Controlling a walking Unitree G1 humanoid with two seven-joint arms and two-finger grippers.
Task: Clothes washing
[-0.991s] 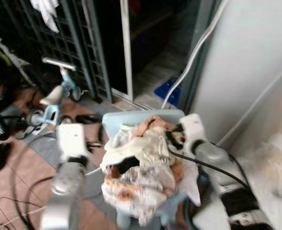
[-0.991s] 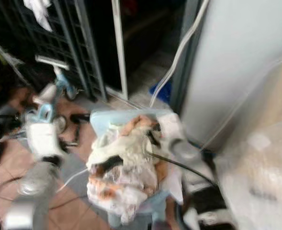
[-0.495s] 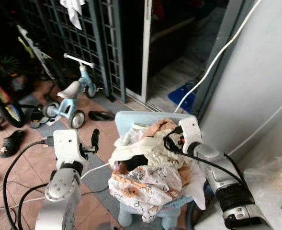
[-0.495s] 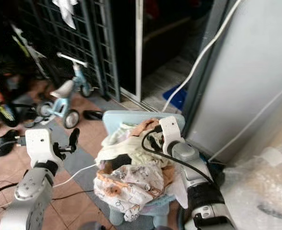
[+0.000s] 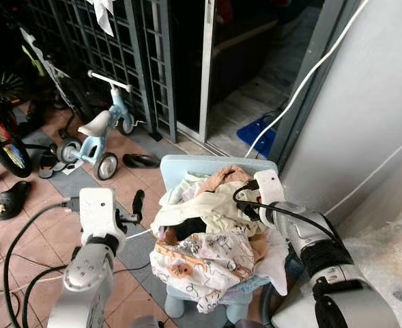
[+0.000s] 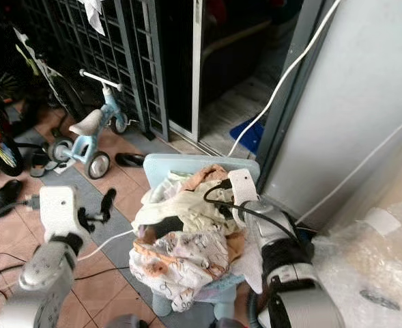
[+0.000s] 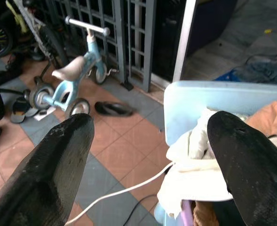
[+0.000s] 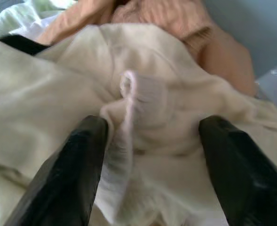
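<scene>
A heap of clothes (image 5: 211,236) spills over the seat of a pale blue chair (image 5: 187,166) that stands on the tiled floor (image 5: 37,225) beside a grey wall (image 5: 364,102), with a patterned cloth (image 5: 201,263) hanging over its near edge. The right tool (image 8: 147,155) has its fingers spread wide, pressed down on a cream garment (image 8: 143,108) atop the heap. The left tool (image 7: 152,155) hovers wide open just left of the chair, over open floor with a white cable (image 7: 124,190), ahead of a blue tricycle (image 5: 98,133) and a sandal (image 5: 140,160).

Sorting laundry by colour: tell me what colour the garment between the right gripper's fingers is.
Pale cream garment, clearest in the right wrist view.
</scene>
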